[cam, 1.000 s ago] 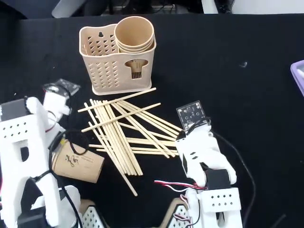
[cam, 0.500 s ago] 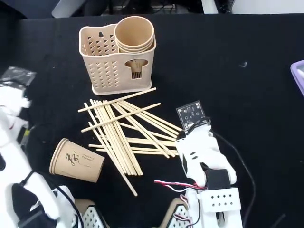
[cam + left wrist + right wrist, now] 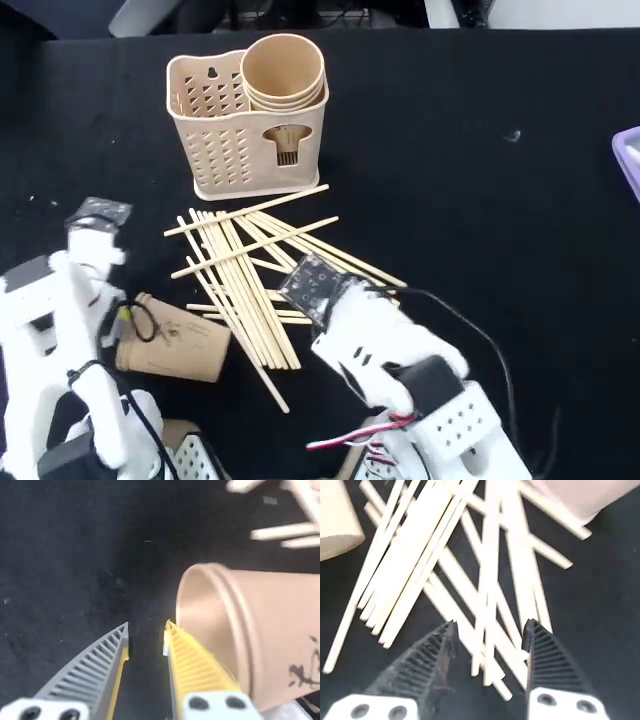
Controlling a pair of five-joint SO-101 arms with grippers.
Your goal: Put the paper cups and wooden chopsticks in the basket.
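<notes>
a tan basket (image 3: 245, 150) is seen at the back of the black table (image 3: 480, 220). a stack of paper cups (image 3: 285, 70) is stood upright in the basket's right part, as seen from the high view.

two more paper cups (image 3: 175, 345), one inside the other, are laid on their side near the front of the table. their open mouths are turned toward the left arm (image 3: 50, 330). these cups are found just to the left of the wooden chopsticks (image 3: 250, 280).

the chopsticks are spread flat in a loose pile, just in front of the basket. many are laid side by side, and some are crossed over the others.

the left gripper (image 3: 145, 632) is held low by the mouth of the lying cups. its two fingers are kept a little way apart, and nothing is caught between them. the yellow finger (image 3: 192, 662) is seen just beside the cups' rim, on the outside. it cannot be told if the rim is touched. the grey finger (image 3: 97, 667) is held over bare table.

the right gripper (image 3: 490, 632) is held low over the pile of chopsticks. its black fingers (image 3: 422, 665) are spread wide apart. a few chopstick ends are seen in the gap, but none is gripped.

a purple thing (image 3: 628, 160) is seen at the right edge of the table, well apart from the rest.
</notes>
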